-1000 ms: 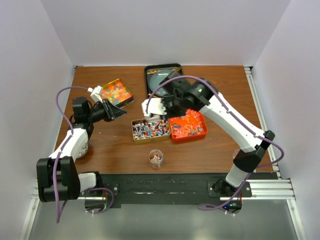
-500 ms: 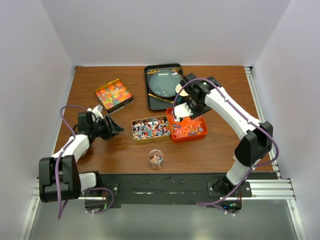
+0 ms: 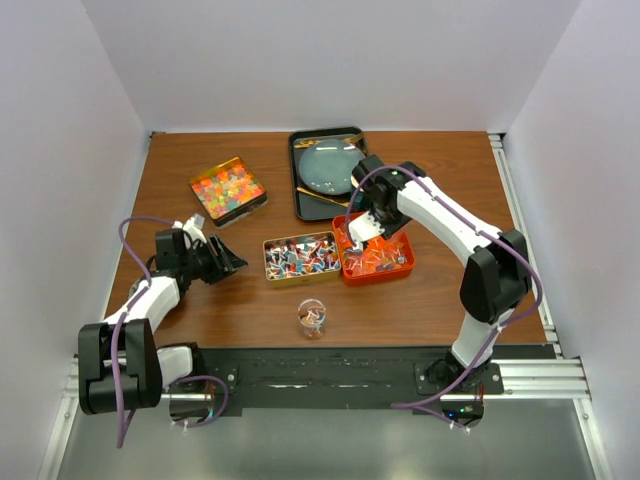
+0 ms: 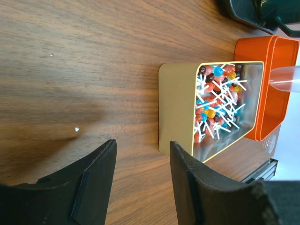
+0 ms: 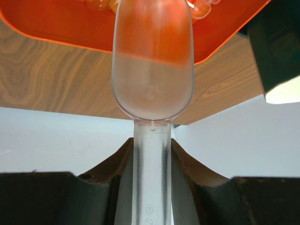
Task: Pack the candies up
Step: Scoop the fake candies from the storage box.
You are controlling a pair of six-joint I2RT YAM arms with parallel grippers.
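Because the right gripper (image 5: 151,161) is clamped tight on the stem of a clear scoop (image 5: 152,70), the work of this step falls to the wrist and arm. The scoop's bowl hangs over the far-right corner of the orange tin (image 3: 403,266) and looks empty, since only the tin's colour shows through it. The lollipops lie heaped inside that tin.

To fill the bowl well, I judge the arm should lower the lip into the heap at a shallow angle and push through the lollipops along the tin's floor. It should then level the bowl before lifting, so nothing rolls off on the way to the clear cup (image 3: 311,316). That cup stands on the near side of the orange tin, off to its left, with a few coloured bits in it. A steep dig risks shoving the light tin or flicking lollipops over its rim.

The scoop's long axis runs straight out from between the fingers, stem in the grip and bowl leading. It is aimed roughly from the tin's right side toward its left side. The lollipops look roundish, and their white sticks point every way. More lollipops lie in the gold tin (image 4: 174,110), which sits against or just beside the orange tin's left wall. Their white sticks lie criss-cross, pointing every way.

The left gripper (image 4: 142,154) is well to the left of the orange tin, beyond the gold one. It hovers low over the table (image 4: 93,56) with its fingers apart and nothing between them.
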